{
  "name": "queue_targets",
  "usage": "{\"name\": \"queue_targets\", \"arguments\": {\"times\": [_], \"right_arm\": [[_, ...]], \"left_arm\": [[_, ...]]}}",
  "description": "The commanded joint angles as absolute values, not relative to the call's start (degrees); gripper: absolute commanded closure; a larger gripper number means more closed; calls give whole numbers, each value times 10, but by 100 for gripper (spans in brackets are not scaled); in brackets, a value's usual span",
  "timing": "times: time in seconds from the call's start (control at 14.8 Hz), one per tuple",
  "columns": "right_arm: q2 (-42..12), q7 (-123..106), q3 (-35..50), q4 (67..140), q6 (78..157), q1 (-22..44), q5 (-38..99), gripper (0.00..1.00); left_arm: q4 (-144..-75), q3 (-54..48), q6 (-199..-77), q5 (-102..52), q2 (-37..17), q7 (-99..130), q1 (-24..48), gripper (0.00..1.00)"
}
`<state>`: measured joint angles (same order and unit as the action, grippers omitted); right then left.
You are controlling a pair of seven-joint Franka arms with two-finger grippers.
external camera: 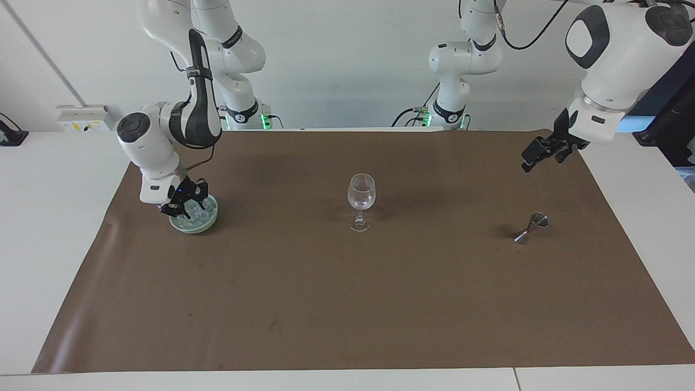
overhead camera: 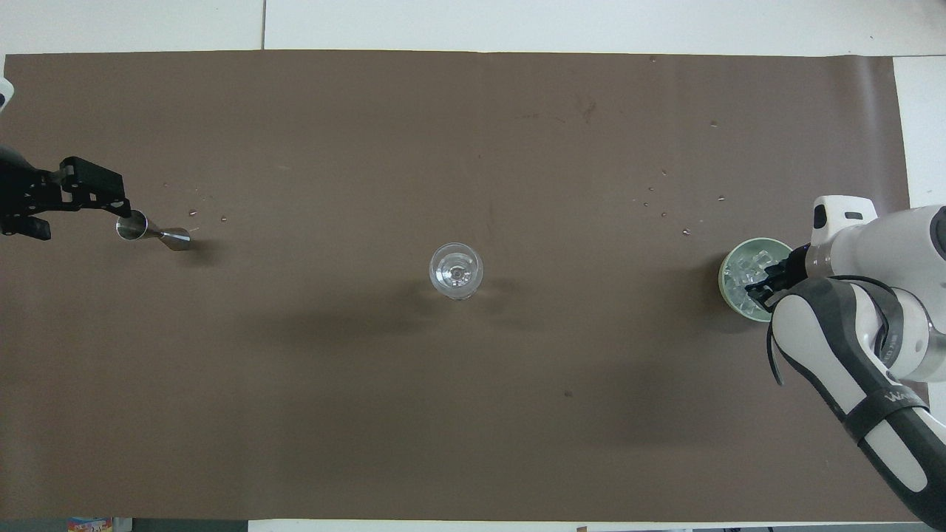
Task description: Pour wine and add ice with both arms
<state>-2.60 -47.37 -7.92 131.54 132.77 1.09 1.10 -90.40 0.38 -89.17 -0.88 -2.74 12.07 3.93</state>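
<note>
An empty clear wine glass (external camera: pixel 361 193) stands mid-mat; it also shows in the overhead view (overhead camera: pixel 456 270). The ice (external camera: pixel 191 214) (overhead camera: pixel 743 267) fills a pale green bowl (external camera: pixel 213 216) (overhead camera: pixel 726 284) at the right arm's end. My right gripper (external camera: pixel 188 205) (overhead camera: pixel 760 287) is down in the bowl among the ice, fingers spread. A steel jigger (external camera: pixel 531 227) (overhead camera: pixel 151 230) stands at the left arm's end. My left gripper (external camera: pixel 540 157) (overhead camera: pixel 80 220) is open and empty, raised over the mat beside the jigger.
A brown mat (external camera: pixel 347 304) covers most of the white table (external camera: pixel 49 217). A few small specks lie on the mat near the bowl (overhead camera: pixel 665 199) and near the jigger (overhead camera: pixel 207 216). No bottle is in view.
</note>
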Motion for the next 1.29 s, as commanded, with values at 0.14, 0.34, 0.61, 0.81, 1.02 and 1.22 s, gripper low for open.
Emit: {"name": "queue_targets", "arguments": {"times": [0.14, 0.34, 0.61, 0.81, 1.02, 1.22], "right_arm": [[-17, -468, -75, 1330, 1341, 9, 20, 60], [-17, -468, -75, 1331, 1344, 9, 20, 60], [-17, -468, -74, 1331, 1346, 9, 21, 60], [-17, -466, -73, 1332, 1353, 9, 21, 60], [-17, -450, -72, 1339, 1376, 15, 29, 60], [-17, -445, -73, 1357, 1409, 23, 58, 60]], "left_arm": [[-921, 11, -837, 4, 21, 66, 40, 0], [-929, 15, -831, -1, 31, 61, 38, 0], [-909, 20, -829, -15, 22, 0, 23, 0], [-908, 19, -830, -13, 18, -2, 20, 0], [-916, 19, -850, -13, 21, -3, 20, 0], [-932, 19, -863, -11, 26, -25, 20, 0]]}}
